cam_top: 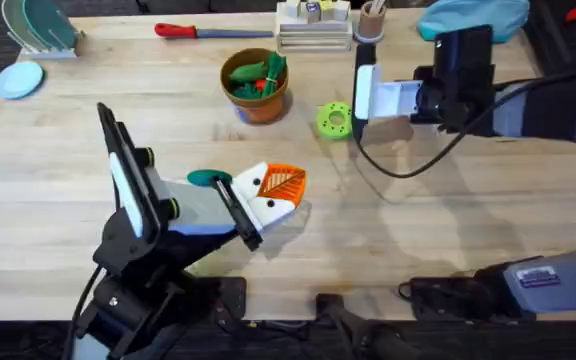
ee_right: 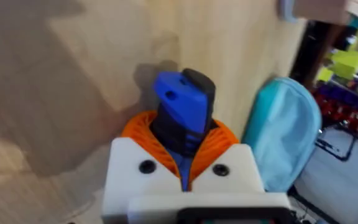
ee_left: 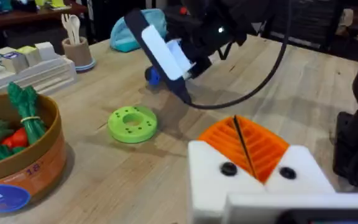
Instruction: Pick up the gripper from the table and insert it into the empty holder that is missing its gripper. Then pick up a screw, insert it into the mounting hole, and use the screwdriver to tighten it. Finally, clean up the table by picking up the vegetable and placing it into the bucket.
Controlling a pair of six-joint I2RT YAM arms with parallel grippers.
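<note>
1 step left: flat teal oval vegetable (cam_top: 208, 178) on worktop (cam_top: 448, 230), outside round orange-brown bucket (cam_top: 256, 88). Right end effector (ee_right: 182, 148) grasping chunky blue screwdriver (ee_right: 182, 104); left end effector (ee_left: 244, 146) clenched.

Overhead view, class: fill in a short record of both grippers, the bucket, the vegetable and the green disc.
left gripper: jaws together
right gripper: jaws clamped on the screwdriver
bucket: holds green and red toy vegetables
vegetable: outside the bucket, near the left gripper
green disc: lying flat, right of the bucket
</note>
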